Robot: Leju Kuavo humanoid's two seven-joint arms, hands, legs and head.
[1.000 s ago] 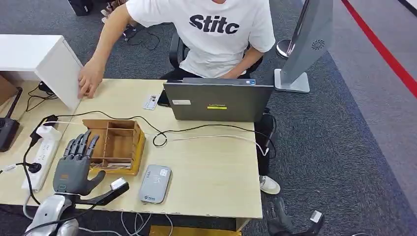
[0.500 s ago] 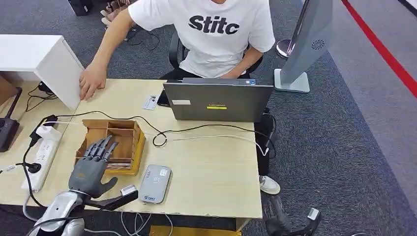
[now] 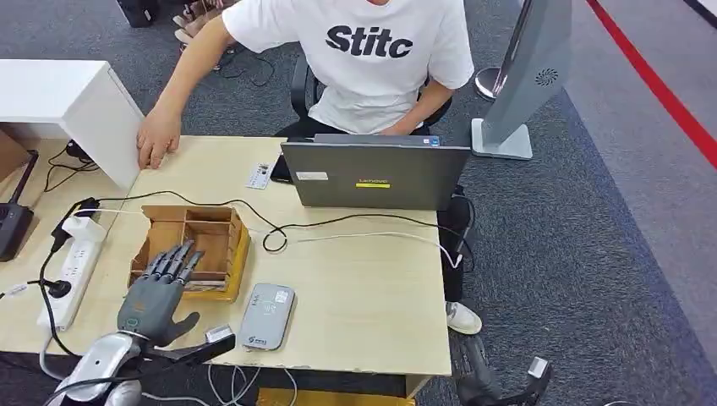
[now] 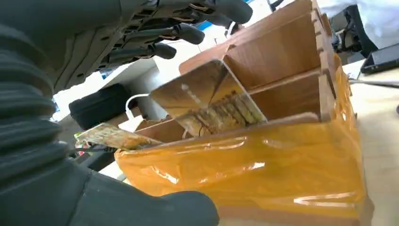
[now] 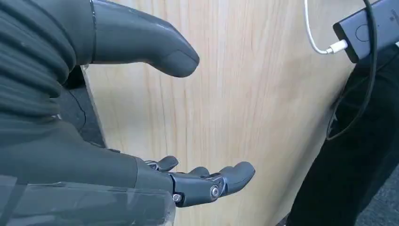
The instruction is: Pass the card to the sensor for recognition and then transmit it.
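Observation:
My left hand (image 3: pixel 155 296) hovers with fingers spread over the front left corner of a wooden compartment box (image 3: pixel 242 254) bound in yellow tape. It holds nothing. In the left wrist view the fingers (image 4: pixel 183 33) hang above the box (image 4: pixel 263 165), where a patterned card (image 4: pixel 207 101) leans upright in a near compartment and a second card (image 4: pixel 110 136) lies at the corner. The grey card sensor (image 3: pixel 265 315) lies flat just right of the box. My right hand (image 5: pixel 94 165) hangs open beside the table's wooden side panel.
A person in a white shirt (image 3: pixel 372 59) sits behind a grey laptop (image 3: pixel 374 175), one hand (image 3: pixel 156 135) on the table beside a white box (image 3: pixel 76 101). A small card (image 3: pixel 258 175) lies by the laptop. Black cables (image 3: pixel 275 237) cross the table; a power strip (image 3: pixel 72 271) lies at left.
My left hand has moved right from beside the power strip and drawn back toward the near edge, so its fingers now lie over the box's front left corner. The right hand stays put.

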